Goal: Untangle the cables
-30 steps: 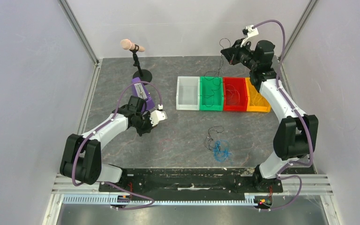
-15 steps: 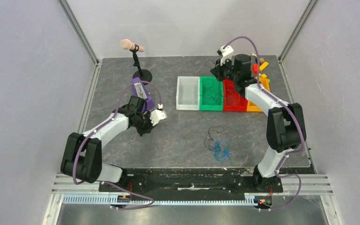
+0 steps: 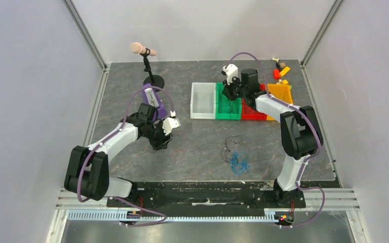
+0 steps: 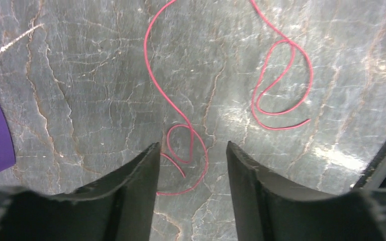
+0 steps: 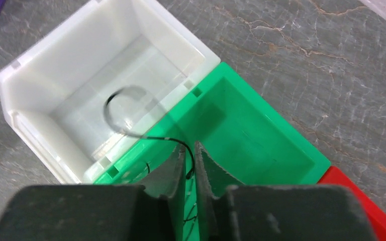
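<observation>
Well left of the green bin point(image 3: 228, 117), the left arm's jaws stand wide apart just above the desk point(image 4: 80, 75). A thin red cable point(image 4: 153, 80) snakes over the veined grey surface and curls into a small loop between them. A second red curl point(image 4: 281, 75) lies just beside it with its upper end cut off by the frame, and whether the two are one cable cannot be told. Nearer the arms' bases than the green bin, a loose clump of blue and black cables point(image 3: 235, 158) lies on the desk, its strands too fine to separate from above. At the green bin itself, the right arm's jaws are pinched almost together on a thin black cable point(image 5: 146, 136), over the rim shared with the white bin point(image 5: 45, 85). The cable arcs out, blurred, above that bin's floor. More black strands show inside the green bin, partly hidden by the jaws. To the green bin's right, the red bin point(image 3: 253, 115) and orange bin point(image 3: 279, 91) are partly covered by the right arm.
</observation>
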